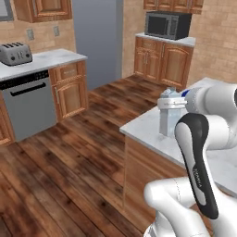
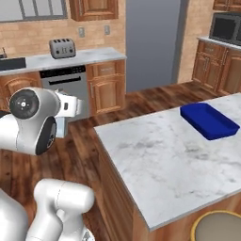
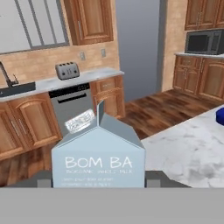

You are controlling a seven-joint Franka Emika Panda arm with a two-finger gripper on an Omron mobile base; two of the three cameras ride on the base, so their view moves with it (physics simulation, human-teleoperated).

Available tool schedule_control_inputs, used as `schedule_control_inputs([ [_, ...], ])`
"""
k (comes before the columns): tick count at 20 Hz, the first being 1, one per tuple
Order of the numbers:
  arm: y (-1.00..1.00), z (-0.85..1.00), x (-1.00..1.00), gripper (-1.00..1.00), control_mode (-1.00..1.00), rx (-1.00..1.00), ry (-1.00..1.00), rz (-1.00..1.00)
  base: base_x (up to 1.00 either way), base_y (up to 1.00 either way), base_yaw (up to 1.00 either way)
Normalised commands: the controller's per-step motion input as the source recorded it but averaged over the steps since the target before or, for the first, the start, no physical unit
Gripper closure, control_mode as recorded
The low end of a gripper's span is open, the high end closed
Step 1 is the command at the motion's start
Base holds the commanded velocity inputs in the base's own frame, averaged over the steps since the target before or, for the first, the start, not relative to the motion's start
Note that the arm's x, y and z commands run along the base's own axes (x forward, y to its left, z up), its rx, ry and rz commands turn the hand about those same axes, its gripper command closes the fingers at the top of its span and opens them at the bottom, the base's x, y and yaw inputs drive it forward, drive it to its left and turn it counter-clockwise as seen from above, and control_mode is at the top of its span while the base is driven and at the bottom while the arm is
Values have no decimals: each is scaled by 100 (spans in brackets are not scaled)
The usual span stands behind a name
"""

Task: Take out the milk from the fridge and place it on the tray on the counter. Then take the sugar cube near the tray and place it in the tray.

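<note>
The counter (image 2: pixel 164 160) is the first hazard: its near-left corner lies between your arm and the tray (image 2: pixel 209 121), so a low swing could knock the milk (image 3: pixel 99 159) against the marble edge. The tray sits well off at the far right of the slab, and its low rim could trip the carton if you come in flat. You've got the milk clamped in the gripper (image 3: pixel 99 181), held up beside the counter's left edge. It's a narrow hold high on a smooth carton; a quick turn could tilt or slip it.
</note>
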Motion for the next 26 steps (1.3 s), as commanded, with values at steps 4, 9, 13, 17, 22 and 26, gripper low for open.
schedule_control_inputs([
  [4, 0, 0, 0, 100, 100, 0, 0, 0, 49, 100, 37],
  [9, 0, 0, 0, 100, 100, 0, 0, 0, 4, 98, 61],
  [13, 0, 0, 0, 100, 100, 0, 0, 0, 49, 76, 63],
  [17, 0, 0, 0, 100, 100, 0, 0, 0, 100, -4, 52],
  [22, 0, 0, 0, 100, 100, 0, 0, 0, 100, -51, 35],
  [26, 0, 0, 0, 100, 100, 0, 0, 0, 100, -49, 15],
])
